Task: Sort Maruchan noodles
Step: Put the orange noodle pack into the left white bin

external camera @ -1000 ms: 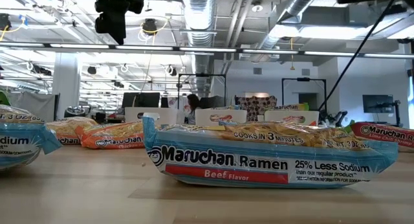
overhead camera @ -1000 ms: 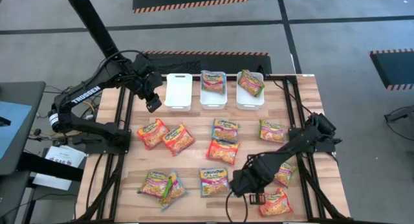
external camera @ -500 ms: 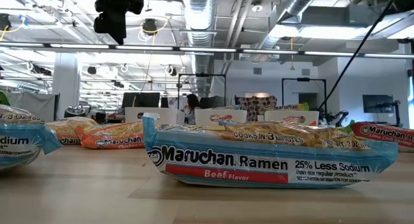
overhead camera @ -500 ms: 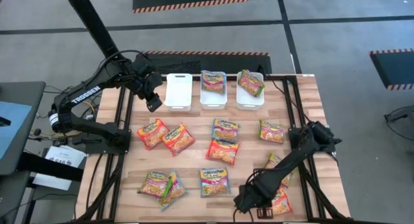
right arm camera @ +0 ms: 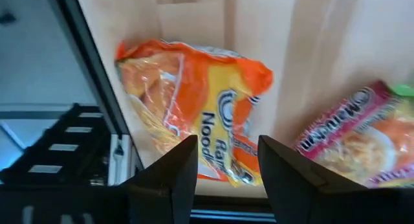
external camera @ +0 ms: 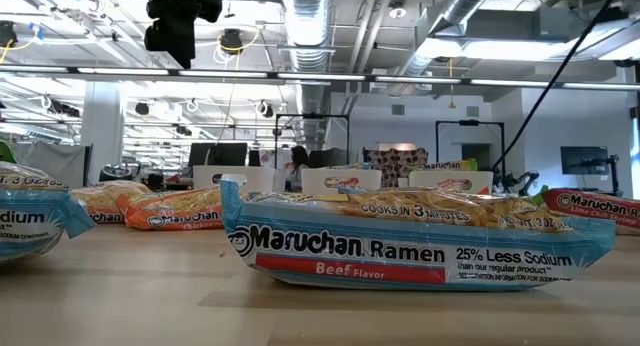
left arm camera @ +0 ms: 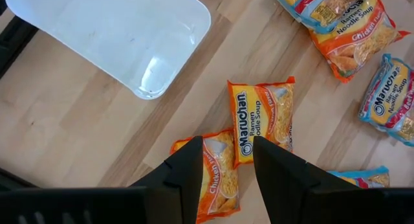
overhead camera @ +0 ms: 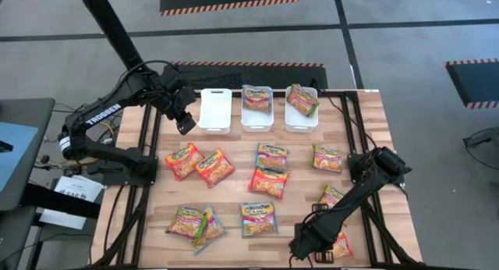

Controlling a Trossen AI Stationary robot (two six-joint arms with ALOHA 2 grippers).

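Observation:
Maruchan noodle packets lie flat across the wooden table: two orange ones [overhead camera: 184,161] [overhead camera: 214,167], a blue one [overhead camera: 271,155], another blue one [overhead camera: 257,218] and several more. My right gripper [right arm camera: 226,166] is open near the front right corner, pointing down over an orange packet [right arm camera: 194,107]. One finger stands over each side of it, and no touch shows. A green-pink packet [right arm camera: 362,140] lies beside that one. My left gripper [left arm camera: 223,172] hangs open and high beside the empty left bin [overhead camera: 215,110], above the two orange packets [left arm camera: 262,117].
Three white bins stand in a row at the far edge. The left one is empty, the middle one [overhead camera: 256,106] holds a blue packet, and the right one [overhead camera: 301,106] holds a green-pink packet. A black frame rail [right arm camera: 84,153] runs close beside the orange packet.
My right gripper has moved toward the table's near edge and down, from beside the blue packet to above the orange packet at the near right corner. The packets have not moved.

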